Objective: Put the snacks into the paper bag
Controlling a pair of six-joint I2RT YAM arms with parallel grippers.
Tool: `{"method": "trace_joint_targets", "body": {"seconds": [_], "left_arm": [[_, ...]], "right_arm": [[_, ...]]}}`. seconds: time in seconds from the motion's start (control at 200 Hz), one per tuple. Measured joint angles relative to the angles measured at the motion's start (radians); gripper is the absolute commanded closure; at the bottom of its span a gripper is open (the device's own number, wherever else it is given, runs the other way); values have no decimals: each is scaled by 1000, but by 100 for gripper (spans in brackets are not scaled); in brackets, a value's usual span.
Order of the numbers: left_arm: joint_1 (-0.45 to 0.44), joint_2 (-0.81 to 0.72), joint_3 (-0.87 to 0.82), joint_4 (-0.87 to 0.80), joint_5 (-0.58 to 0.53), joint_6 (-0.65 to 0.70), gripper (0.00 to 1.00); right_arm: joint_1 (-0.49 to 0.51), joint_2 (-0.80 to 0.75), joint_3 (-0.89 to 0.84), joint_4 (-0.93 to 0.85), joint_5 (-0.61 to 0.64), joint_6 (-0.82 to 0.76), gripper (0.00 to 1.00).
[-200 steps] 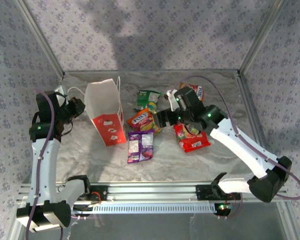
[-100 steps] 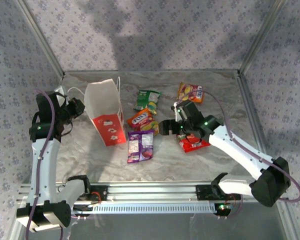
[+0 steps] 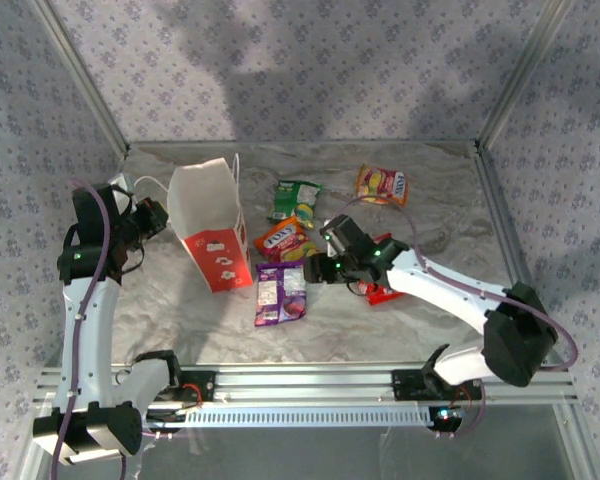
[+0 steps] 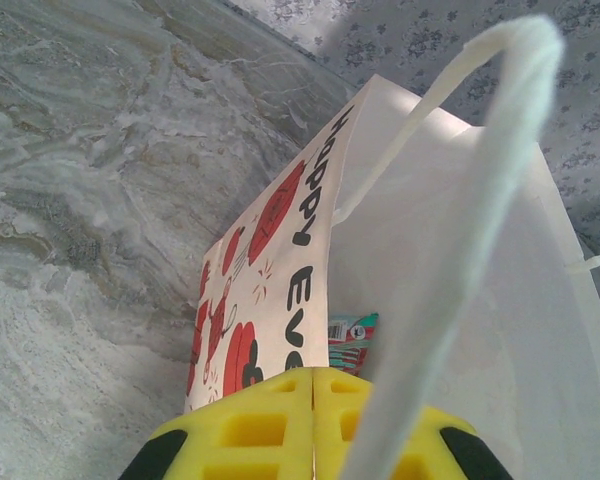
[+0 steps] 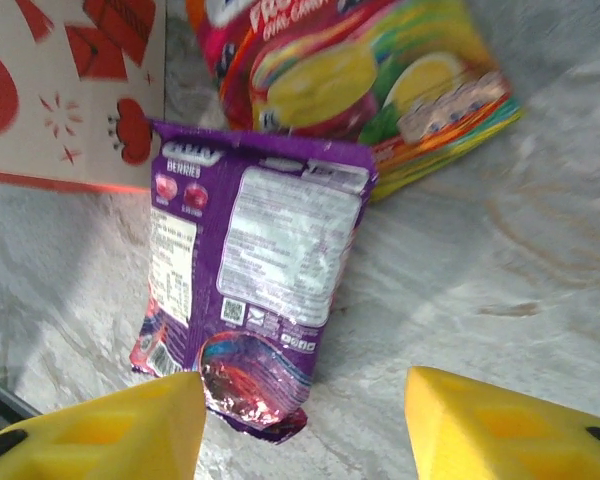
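Near the worktop's [image 3: 360, 330] middle: right gripper [image 5: 305, 420], jaws apart, is off to the right of the purple packet [image 5: 250, 260]; left gripper [image 4: 313, 405] clamps the paper bag [image 4: 280, 250].

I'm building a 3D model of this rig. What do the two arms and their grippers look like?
The left arm and right arm have white links, black joints with small green lights, and a purple cable each. The left gripper and right gripper have bright yellow block fingers with square recesses.

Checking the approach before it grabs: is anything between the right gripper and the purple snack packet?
Nothing visible does. The flat glossy purple snack packet lies ahead and to the left of the right gripper, whose fingers are open; the orange-pink packet lies beyond it.
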Motion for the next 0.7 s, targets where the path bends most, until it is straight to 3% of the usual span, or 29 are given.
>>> {"method": "trace_joint_targets", "body": {"seconds": [0.425,0.7], "left_arm": [[0,0,0,-5,-3,7,94],[0,0,0,-5,-3,10,94]], "right_arm": [[59,80,4,-26,-113,-5,64],[103,131,-15,-31,-198,-47,62]]}}
